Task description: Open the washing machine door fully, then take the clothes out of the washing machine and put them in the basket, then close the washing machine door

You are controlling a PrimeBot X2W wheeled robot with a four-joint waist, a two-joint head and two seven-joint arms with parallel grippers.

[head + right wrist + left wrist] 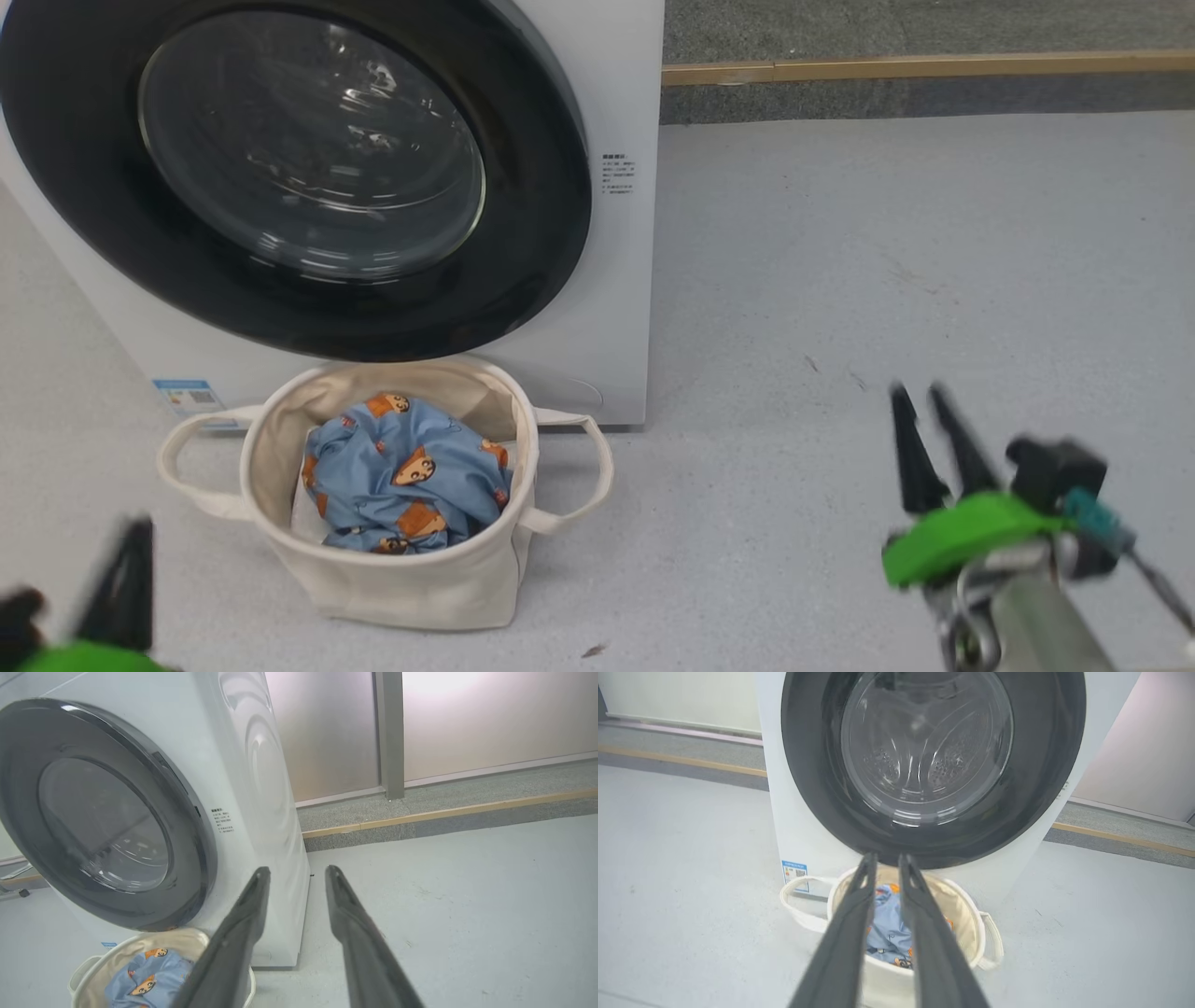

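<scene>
Door (308, 140) looks shut, clothes (406, 476) in basket (420, 583); left pincer (886, 857), narrowly parted, empty, points at the door's lower rim; right pincer (298, 870), wider, empty, stands aside.

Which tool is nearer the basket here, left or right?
Left. The left tool hovers well back from the basket, off its left side and pointing at it; the right tool is much farther away, off its right side over the floor.

One washer (618, 280), one door (537, 187), one basket (420, 583), apparently one garment (401, 476).
</scene>
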